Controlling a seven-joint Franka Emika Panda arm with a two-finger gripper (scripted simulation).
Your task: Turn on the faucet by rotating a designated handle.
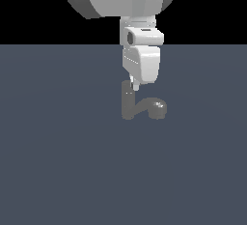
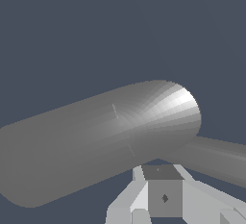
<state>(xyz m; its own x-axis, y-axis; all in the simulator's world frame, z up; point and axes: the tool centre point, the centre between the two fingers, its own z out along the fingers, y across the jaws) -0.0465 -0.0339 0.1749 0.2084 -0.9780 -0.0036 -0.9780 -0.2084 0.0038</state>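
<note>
The gripper (image 1: 133, 85) is lowered at the faucet (image 1: 140, 105) post top; its closure cannot be told; the handle, unseen, should be pushed sideways gently

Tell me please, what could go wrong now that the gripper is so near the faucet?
1. The gripper hangs right at the top of the faucet post; descending further could jam it against the post.
2. The handle is not clearly visible in either view, so the gripper might push the spout instead.
</note>
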